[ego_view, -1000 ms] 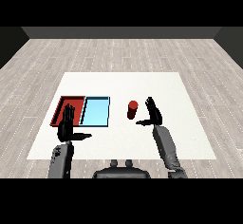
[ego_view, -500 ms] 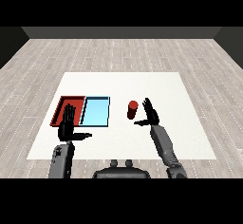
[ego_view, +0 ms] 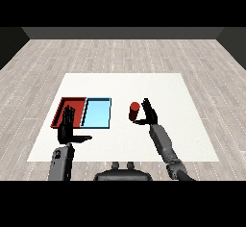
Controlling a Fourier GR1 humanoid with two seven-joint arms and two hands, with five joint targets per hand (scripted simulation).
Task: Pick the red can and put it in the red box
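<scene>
White table (ego_view: 125, 84) w/ two trays side by side at its left: red tray (ego_view: 63, 109) on the outside, light blue tray (ego_view: 97, 113) touching its right edge. Both trays hold nothing visible.

Red can (ego_view: 134, 111) stands upright on the table, right of the blue tray & apart from it, approx. mid-table. It's not in either tray.

Right hand (ego_view: 149, 114) sits just beside the can, on its right side. Fingers point up & are spread, thumb reaches out below/toward the can's base. Fingers aren't wrapped round the can; hand looks open next to it. Can't tell if the thumb actually touches the can. Grey right forearm runs from the lower right up to the hand.

Left hand (ego_view: 67, 127) is held up over the near edge of the red tray, fingers straight & pointing up, thumb sticking out to the right toward the blue tray's near corner. Holds nothing. Left forearm comes up from the lower left, nearly vertical.

The two hands are well apart, w/ the blue tray & the can between them.
</scene>
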